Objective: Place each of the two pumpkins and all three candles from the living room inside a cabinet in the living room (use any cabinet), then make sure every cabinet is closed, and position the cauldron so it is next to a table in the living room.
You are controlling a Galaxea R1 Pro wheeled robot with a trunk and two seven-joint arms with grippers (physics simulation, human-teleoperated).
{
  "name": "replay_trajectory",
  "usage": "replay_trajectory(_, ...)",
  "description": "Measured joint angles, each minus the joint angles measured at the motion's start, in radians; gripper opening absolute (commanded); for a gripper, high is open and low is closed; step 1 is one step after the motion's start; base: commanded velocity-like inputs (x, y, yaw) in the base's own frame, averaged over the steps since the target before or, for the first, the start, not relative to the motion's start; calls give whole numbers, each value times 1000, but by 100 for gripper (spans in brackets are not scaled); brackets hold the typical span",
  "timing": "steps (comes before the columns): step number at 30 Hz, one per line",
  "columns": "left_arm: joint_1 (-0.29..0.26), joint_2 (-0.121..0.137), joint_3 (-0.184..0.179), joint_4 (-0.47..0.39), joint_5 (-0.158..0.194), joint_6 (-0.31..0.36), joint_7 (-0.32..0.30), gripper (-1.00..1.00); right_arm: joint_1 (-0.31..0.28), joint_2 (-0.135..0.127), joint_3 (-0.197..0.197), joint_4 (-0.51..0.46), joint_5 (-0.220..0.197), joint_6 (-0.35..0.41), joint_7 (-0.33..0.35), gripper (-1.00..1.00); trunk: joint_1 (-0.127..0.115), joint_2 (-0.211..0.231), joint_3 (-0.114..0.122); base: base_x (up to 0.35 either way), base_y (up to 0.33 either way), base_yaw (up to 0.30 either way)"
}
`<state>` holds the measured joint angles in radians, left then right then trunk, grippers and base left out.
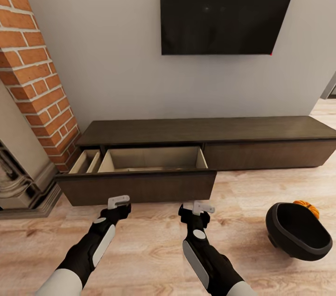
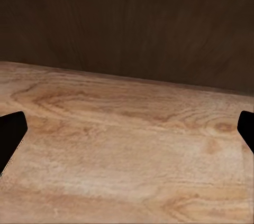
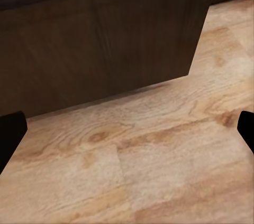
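The long dark-brown cabinet (image 1: pixel 205 130) stands against the wall, and its left drawer (image 1: pixel 140 184) is pulled out, showing pale wood inside. Both grippers hang low over the floor just in front of that drawer's front panel. My left gripper (image 1: pixel 119 202) (image 2: pixel 127 134) is open with nothing in it, its dark fingertips (image 2: pixel 10 137) wide apart. My right gripper (image 1: pixel 199 206) (image 3: pixel 127 134) is open and empty too. The black cauldron (image 1: pixel 298 231) lies tilted on the floor to the right. One orange pumpkin (image 1: pixel 308 207) peeks out behind it. The candles are out of view.
A black TV (image 1: pixel 228 7) hangs on the wall above the cabinet. A brick column (image 1: pixel 35 67) and a stone fireplace surround (image 1: pixel 23 179) stand at the left. Wooden floor (image 1: pixel 154 249) stretches between me and the drawer.
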<state>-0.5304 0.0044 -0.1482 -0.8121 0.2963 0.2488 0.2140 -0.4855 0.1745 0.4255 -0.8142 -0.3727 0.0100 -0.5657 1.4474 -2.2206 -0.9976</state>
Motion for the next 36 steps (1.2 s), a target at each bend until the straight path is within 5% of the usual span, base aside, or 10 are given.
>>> replay_trajectory(5, 0, -5, 0, 73, -40, -154, 2, 100, 0, 0, 1, 0, 10, -3, 1, 100, 19, -35, -16, 0, 0, 0)
replay_trajectory(15, 0, -5, 0, 87, -51, -211, 5, 100, 0, 0, -2, 0, 51, -3, 63, 100, 58, -105, -47, 0, 0, 0)
replay_trajectory(36, 5, -7, 1, 86, -55, -241, 10, 100, 0, 0, -5, 2, 47, 3, 125, 100, 57, -105, -47, 203, 3, 0)
